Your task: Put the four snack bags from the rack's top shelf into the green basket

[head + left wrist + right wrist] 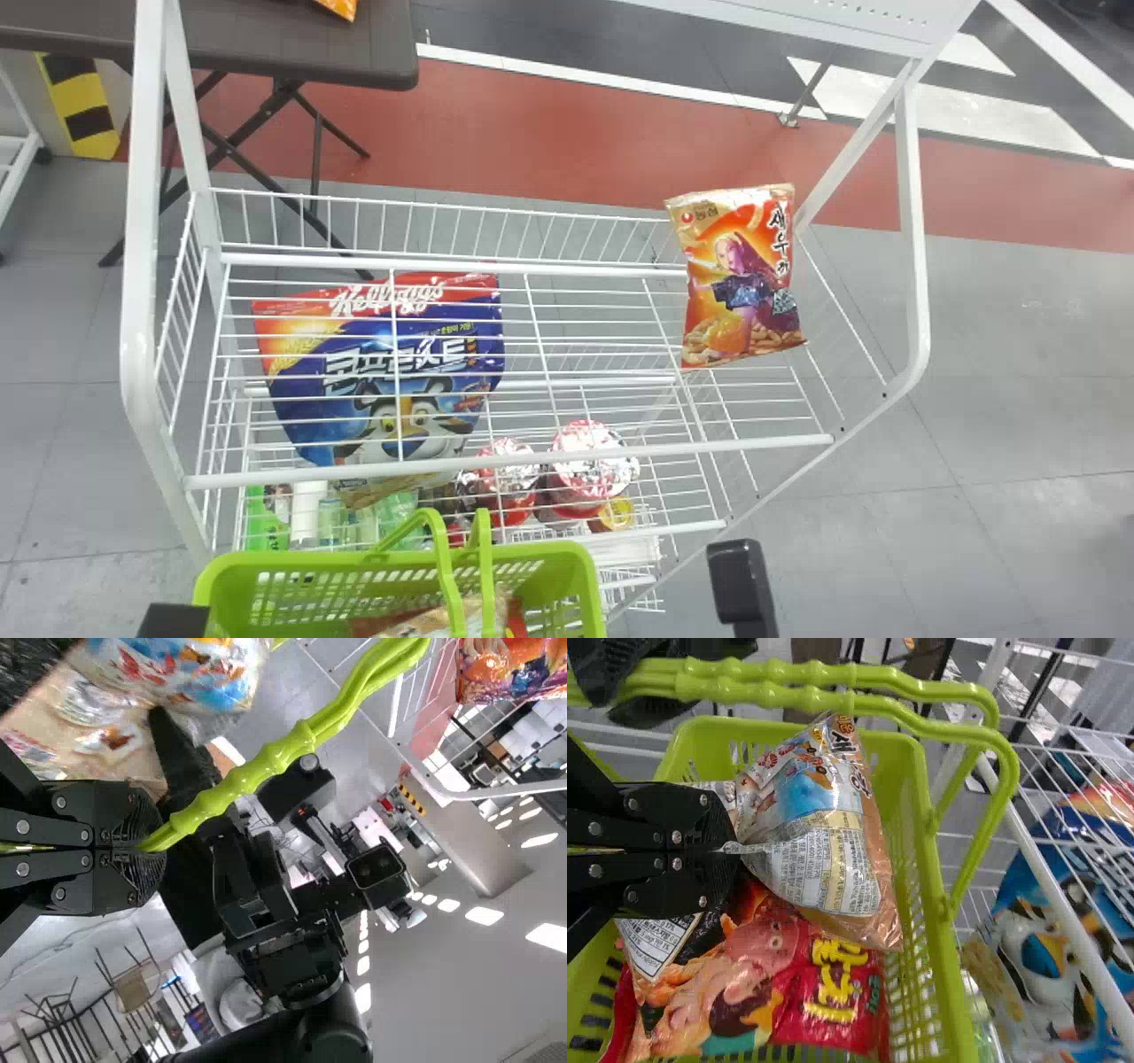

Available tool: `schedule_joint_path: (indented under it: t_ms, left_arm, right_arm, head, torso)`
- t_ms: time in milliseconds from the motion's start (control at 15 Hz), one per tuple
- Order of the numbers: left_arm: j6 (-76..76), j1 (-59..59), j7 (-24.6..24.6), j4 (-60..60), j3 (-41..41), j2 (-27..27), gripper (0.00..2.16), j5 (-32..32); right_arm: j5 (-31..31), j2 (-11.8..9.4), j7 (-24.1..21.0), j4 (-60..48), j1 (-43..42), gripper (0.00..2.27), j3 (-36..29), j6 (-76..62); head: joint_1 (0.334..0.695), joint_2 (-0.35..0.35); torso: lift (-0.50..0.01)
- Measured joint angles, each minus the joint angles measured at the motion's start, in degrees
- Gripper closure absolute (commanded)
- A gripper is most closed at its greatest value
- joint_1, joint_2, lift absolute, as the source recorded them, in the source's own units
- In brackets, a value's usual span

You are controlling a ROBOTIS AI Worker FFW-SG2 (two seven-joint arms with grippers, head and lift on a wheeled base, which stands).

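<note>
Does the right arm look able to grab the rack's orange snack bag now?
Probably not yet: the right gripper is shut on another bag over the green basket and would need to release it first.

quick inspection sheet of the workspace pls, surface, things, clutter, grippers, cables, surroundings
Surface: white wire rack on grey floor.
Job's things: orange snack bag at the rack's right end; green basket holds a red bag and more packaging, exact count hidden.
Clutter: blue bag behind rack wires; foil-lidded cups lower down.
Grippers: left gripper shut on the basket handles; right gripper pinches a crinkled bag over the basket.
Cables: nothing clearly identifiable.
Surroundings: dark table; yellow-black striped post.
</note>
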Motion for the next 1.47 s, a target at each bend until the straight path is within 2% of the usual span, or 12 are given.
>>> schedule_joint_path:
  t_ms: [200, 267, 333, 400, 467, 667, 1000, 1267, 1467]
  left_arm:
    - [0.00, 0.27, -0.12, -0.31, -0.20, 0.16, 1.90, -0.07]
    - [0.00, 0.29, -0.12, -0.35, -0.28, 0.23, 1.90, -0.07]
    - [0.00, 0.30, -0.12, -0.37, -0.35, 0.27, 1.90, -0.08]
    - [0.00, 0.30, -0.14, -0.38, -0.37, 0.32, 1.90, -0.08]
    - [0.00, 0.30, -0.20, -0.38, -0.38, 0.34, 1.90, -0.08]
    - [0.00, 0.21, -0.14, -0.36, -0.41, 0.36, 1.90, -0.07]
    - [0.00, 0.19, -0.13, -0.30, -0.41, 0.14, 1.90, -0.21]
    - [0.15, 0.20, -0.12, -0.21, -0.44, -0.07, 1.90, -0.58]
    - [0.20, 0.21, -0.12, -0.21, -0.46, -0.11, 1.90, -0.76]
  right_arm:
    - [-2.35, 0.20, -0.42, 5.79, -3.51, 2.09, 2.69, 0.00]
    - [-2.14, 0.21, -0.51, 7.97, -4.71, 2.02, 4.01, 0.00]
    - [-1.37, 0.15, -0.42, 9.96, -5.51, 1.40, 5.15, 0.00]
    - [-0.38, 0.02, 0.34, 11.85, -6.05, 0.20, 5.83, 0.00]
    - [0.59, -0.11, 1.51, 13.22, -6.29, 0.00, 6.07, 0.00]
    - [4.79, -0.31, 4.79, 15.19, -5.99, 0.05, 5.75, -1.23]
    - [12.43, -0.39, 3.50, 12.46, -2.78, 0.05, 3.56, -16.07]
    - [13.79, -0.36, 3.47, 9.72, -2.25, 0.05, -0.22, -22.45]
    - [13.75, -0.20, 3.31, 8.85, -2.28, 0.06, -2.12, -34.74]
  head:
    - [0.695, -0.350]
    - [0.695, -0.350]
    - [0.695, -0.350]
    - [0.695, -0.350]
    - [0.695, -0.350]
    - [0.695, -0.350]
    - [0.695, -0.350]
    - [0.695, -0.350]
    - [0.695, -0.350]
  torso:
    - [0.000]
    - [0.000]
    - [0.000]
    - [0.000]
    - [0.000]
    - [0.000]
    - [0.000]
    - [0.000]
    - [0.000]
